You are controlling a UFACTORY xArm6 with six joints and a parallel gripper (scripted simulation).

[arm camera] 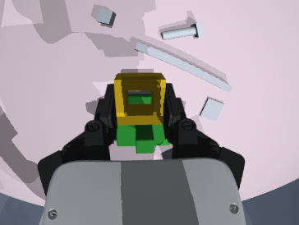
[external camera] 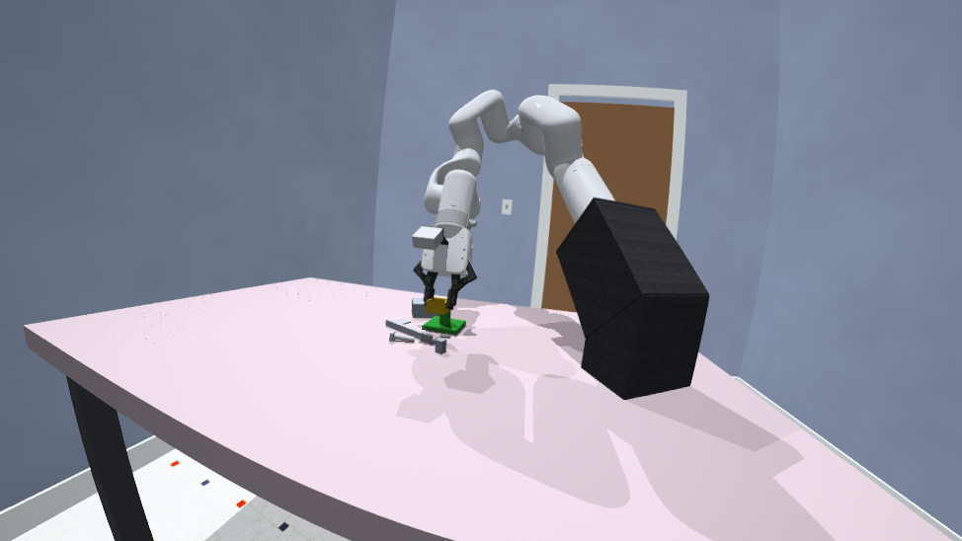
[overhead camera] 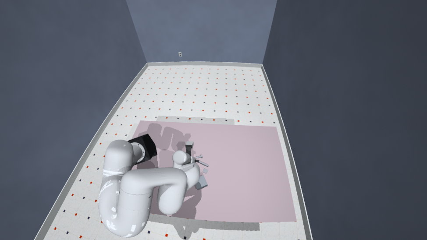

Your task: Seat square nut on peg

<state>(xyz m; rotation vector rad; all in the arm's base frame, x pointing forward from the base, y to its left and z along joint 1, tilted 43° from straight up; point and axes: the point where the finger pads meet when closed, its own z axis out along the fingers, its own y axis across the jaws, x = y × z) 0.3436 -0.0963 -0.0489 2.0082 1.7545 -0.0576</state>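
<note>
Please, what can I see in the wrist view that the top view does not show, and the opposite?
Only the wrist view shows the yellow square nut clamped in the gripper, with the green base visible through its hole and the green peg below. Only the top view shows the whole white arm, its black pedestal and the dotted floor; there the arm hides nut and peg. Both show the pink table, the grey bolt and the long grey bar.
</note>
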